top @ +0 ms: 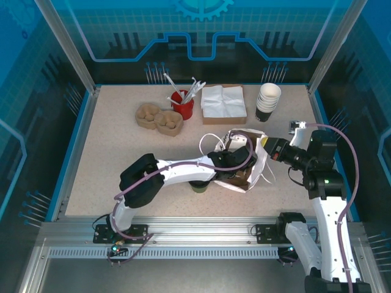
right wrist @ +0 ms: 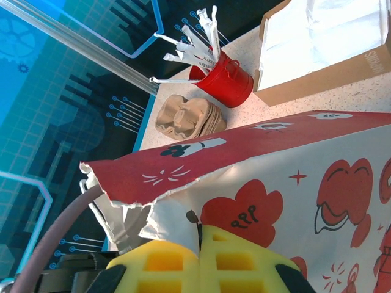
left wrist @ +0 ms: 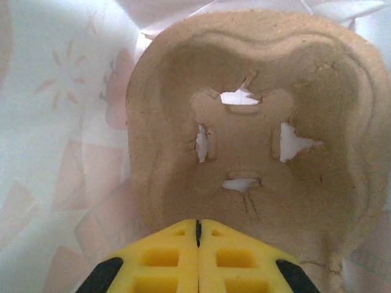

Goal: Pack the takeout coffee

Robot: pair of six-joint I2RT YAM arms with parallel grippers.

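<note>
The red-and-white paper bag (top: 253, 171) stands open in the middle of the table. My left gripper (left wrist: 197, 224) is inside it, jaws shut, tips at the near rim of a brown pulp cup carrier (left wrist: 256, 122). I cannot tell whether the rim is pinched. My right gripper (right wrist: 200, 235) is shut on the bag's (right wrist: 293, 177) torn mouth edge and sits at the bag's right side (top: 267, 149). The takeout coffee (top: 198, 187) stands by the bag's left, mostly hidden under my left forearm.
At the back stand a stack of pulp carriers (top: 159, 118), a red pot of stirrers (top: 182, 105), a box of napkins (top: 223, 102) and a stack of lidless cups (top: 267, 101). The table's front left corner is bare.
</note>
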